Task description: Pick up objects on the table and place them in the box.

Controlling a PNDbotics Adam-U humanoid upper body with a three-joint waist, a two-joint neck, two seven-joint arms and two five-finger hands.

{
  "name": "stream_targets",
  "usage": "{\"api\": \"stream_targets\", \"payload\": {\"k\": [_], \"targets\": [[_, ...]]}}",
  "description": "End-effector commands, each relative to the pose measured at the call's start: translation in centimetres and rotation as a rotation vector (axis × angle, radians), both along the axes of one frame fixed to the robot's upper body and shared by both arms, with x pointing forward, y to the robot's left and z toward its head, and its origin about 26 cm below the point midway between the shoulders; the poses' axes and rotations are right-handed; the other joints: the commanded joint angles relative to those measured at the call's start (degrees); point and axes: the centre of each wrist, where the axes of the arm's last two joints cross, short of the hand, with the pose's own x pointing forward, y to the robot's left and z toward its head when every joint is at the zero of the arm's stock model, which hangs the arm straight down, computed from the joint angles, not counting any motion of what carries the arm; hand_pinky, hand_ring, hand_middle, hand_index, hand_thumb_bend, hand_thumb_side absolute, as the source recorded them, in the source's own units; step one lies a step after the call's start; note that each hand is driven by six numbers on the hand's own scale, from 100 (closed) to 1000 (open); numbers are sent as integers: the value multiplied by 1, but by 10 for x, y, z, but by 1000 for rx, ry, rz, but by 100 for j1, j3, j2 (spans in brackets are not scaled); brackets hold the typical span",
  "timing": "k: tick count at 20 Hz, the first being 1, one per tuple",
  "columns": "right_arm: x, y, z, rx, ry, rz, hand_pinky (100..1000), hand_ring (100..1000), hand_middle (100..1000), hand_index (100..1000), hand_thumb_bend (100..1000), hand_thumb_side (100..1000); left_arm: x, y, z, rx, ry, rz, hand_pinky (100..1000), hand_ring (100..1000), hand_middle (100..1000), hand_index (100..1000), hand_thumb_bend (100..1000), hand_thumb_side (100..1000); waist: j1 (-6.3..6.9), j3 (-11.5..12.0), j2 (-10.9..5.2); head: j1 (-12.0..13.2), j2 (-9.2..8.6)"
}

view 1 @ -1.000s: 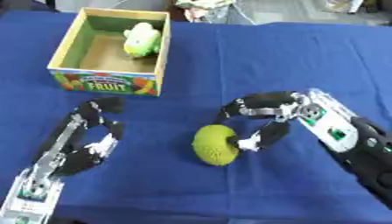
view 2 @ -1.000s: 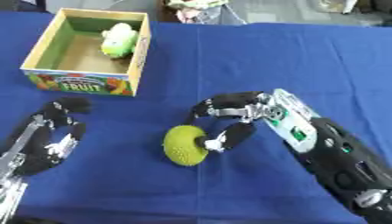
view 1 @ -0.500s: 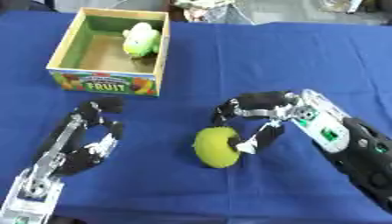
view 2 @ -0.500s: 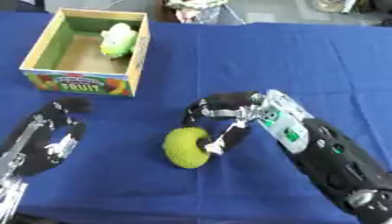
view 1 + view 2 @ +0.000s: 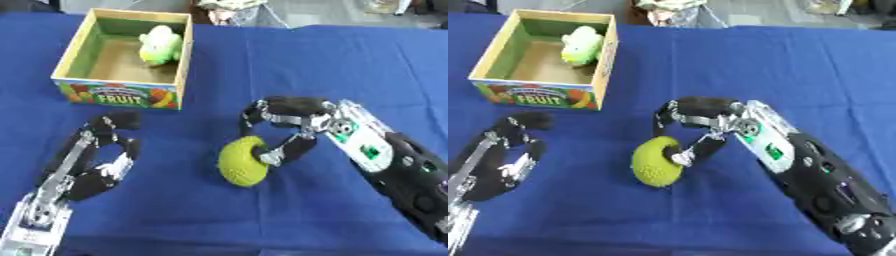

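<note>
In the left eye view we read "FRUIT" on the front panel of the box (image 5: 118, 95), printed among pictures of fruit. The box stood open at the far left of the blue worktop (image 5: 262, 60), and inside it, against the far right wall, lay a pale green toy (image 5: 162, 44). Nearer to us, a yellow-green round fruit (image 5: 242, 162) rested on the cloth, well apart from the box. Our right hand (image 5: 293, 127) arched over it, fingers curled above its top and the thumb touching its right side, so the hand was closing round the fruit, which lay on the worktop.

In the right eye view we saw our left hand (image 5: 502, 160) resting idle near the lower left corner, its fingers relaxed and holding nothing. The same lettering showed on the box front, and the round fruit sat just below the right hand's curled fingers (image 5: 680, 111).
</note>
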Motion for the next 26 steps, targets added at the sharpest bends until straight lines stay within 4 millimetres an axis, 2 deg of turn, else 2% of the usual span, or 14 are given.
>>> {"api": "stream_targets", "payload": {"k": [1,4,8,13,17,21,26], "targets": [[3,-3,26,77,-51,-14,861,800,609,259,100,206,1,1,6,-4,-20,1,550,773,759,858,225,534,15,-14,-70,10,29],[4,-4,47,124,-84,-21,861,800,608,262,100,210,1,2,6,-7,-23,9,550,772,758,858,226,532,12,-17,-75,16,29],[8,-8,85,195,-169,-41,862,801,615,268,100,215,1,2,7,-9,-24,14,550,772,758,858,227,532,7,13,-80,9,29],[19,-12,128,274,-275,-101,863,802,623,279,100,154,1,2,6,-5,-23,10,551,772,758,857,228,533,-7,84,-76,-44,29],[34,-2,156,317,-333,-137,865,805,633,292,100,117,1,-1,7,-1,-22,-6,551,772,758,856,229,533,-22,183,-64,-115,24],[48,19,173,328,-373,-154,865,810,645,310,100,103,2,-4,7,4,-20,-29,551,772,758,854,231,535,-43,305,-47,-225,-14],[57,25,171,318,-398,-163,865,810,645,310,100,103,2,-5,7,6,-20,-37,551,772,758,854,231,535,-48,336,-42,-252,-24]]}}
